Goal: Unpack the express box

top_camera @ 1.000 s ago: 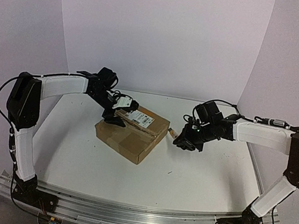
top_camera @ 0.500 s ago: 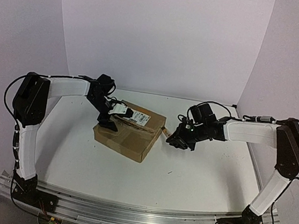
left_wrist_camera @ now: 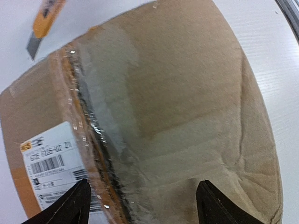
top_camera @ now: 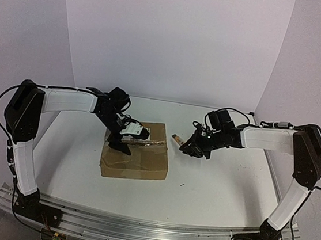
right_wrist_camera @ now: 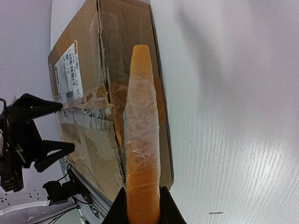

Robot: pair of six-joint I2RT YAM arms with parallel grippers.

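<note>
The express box, a flat brown carton, lies at mid-table, its sides now square to the table edge. In the left wrist view the box fills the frame, with its white label and a torn taped seam. My left gripper is open, its fingers spread wide over the box top. My right gripper is shut on the orange utility knife, just right of the box. The knife's tip points at the box's far right corner.
The white table has walls behind and at both sides. An aluminium rail runs along the near edge. The knife's blade end also shows at the top left of the left wrist view.
The box has turned from a diamond pose to square and slid toward the near left, with my left gripper on it. My right gripper with the knife has shifted slightly left and back.
</note>
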